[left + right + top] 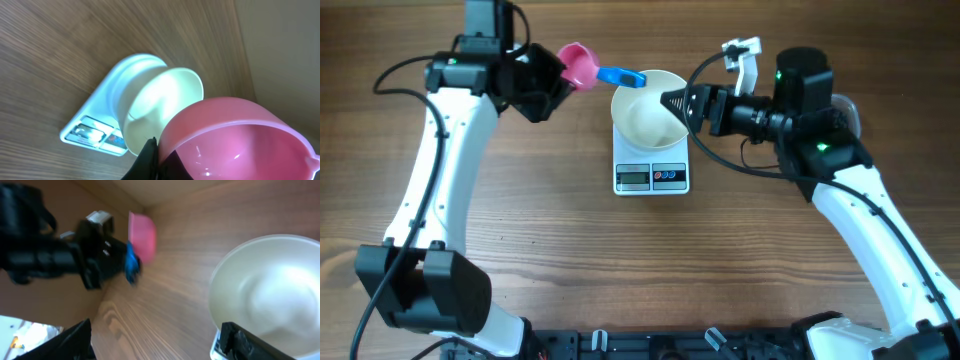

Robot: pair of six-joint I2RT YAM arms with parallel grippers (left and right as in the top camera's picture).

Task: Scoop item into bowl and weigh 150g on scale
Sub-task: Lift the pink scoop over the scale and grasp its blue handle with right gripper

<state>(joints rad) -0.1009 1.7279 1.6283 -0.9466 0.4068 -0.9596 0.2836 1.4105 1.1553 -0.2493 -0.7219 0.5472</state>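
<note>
At the middle of the wooden worktop (620, 270), the scale (652, 172) lies flat, its grey display and three small coloured buttons facing the near edge. The reading is too small to make out. The white bowl (647, 118) sits upright on the back part of the scale, and what shows of its inside is plain white.

To the left of the bowl, the left end effector (556, 80) is closed tight on a scoop (582, 65) and holds it off the worktop. Its grip is at the pink cup end. The blue handle (620, 76) sticks out to the right, and in the overhead view its tip reaches over the bowl's back-left rim. In the left wrist view the pink cup fills the lower right, open side toward the lens, inner wall bare and glossy. One black finger (149, 159) rises against the cup's near edge, and the bowl and scale lie beyond.

On the bowl's right side, the right end effector (674, 100) points left, its tips over the bowl's right rim in the overhead view. The right wrist view shows its two fingers (255, 340) spread wide apart with nothing clamped between them. One is in front of the bowl and scale, the other out over bare wood. Whether either tip touches the rim cannot be told.
</note>
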